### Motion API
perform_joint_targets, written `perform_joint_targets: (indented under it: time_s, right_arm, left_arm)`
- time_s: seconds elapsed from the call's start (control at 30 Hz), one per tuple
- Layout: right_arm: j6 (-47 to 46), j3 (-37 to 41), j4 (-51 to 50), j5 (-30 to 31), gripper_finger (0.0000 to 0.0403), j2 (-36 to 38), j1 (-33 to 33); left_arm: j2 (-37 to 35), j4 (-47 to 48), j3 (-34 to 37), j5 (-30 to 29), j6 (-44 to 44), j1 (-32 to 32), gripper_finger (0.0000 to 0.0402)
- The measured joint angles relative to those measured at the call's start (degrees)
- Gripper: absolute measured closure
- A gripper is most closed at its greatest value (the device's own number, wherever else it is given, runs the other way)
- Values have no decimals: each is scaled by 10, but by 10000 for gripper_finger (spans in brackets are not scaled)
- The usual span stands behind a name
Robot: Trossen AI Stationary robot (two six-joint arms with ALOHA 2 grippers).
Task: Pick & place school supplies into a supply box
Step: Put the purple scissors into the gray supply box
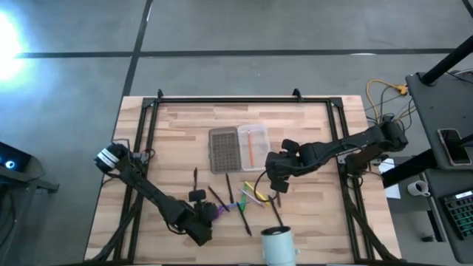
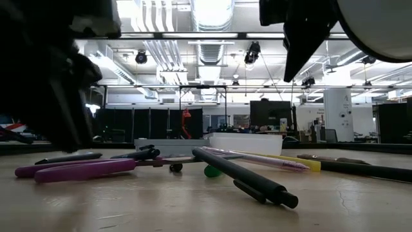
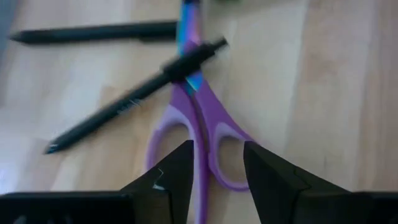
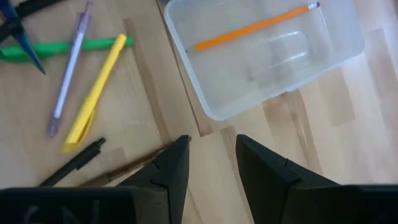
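The purple-handled scissors lie flat on the table near its front, with a black pen lying across their blades. My left gripper is low over the handle end, open, with one finger on either side of the handles. The supply box lies open at the table's middle, with an orange pencil in its clear half. My right gripper hangs open and holds nothing, just on the near side of the box. Yellow and green markers and a lilac pen lie beside it. My left gripper comes slanting down at the scissors' handle loops, with the inner bars of the loops between its fingers. Whether the fingers touch the handles I cannot tell. The scissors lie flat on the table.
A white cup stands at the table's near edge, right of the scissors. More dark pens and a brown pencil lie scattered between the arms. The box's grey mesh half lies toward the table's left.
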State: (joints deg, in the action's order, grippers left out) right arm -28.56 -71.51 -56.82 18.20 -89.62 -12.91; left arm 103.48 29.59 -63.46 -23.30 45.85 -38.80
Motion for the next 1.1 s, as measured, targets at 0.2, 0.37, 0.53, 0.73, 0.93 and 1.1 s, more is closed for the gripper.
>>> perform_joint_targets:
  time_s: [0.2,0.37,0.53,0.73,0.93,1.1]
  right_arm:
    - [-14,13,3,0,278,0,0]
    - [-15,14,4,0,278,0,0]
    - [-15,15,4,0,278,0,0]
    - [-44,15,3,13,277,0,0]
    - [-45,15,3,15,277,0,0]
    - [-46,15,5,16,278,2,0]
  left_arm:
    - [-1,-23,43,10,28,22,276]
    - [-6,-50,55,47,-16,48,277]
    - [-7,-75,61,86,-74,73,298]
    - [-10,-78,61,165,-108,92,356]
    - [-61,-75,65,252,-52,88,356]
    - [-149,-82,65,250,6,93,356]
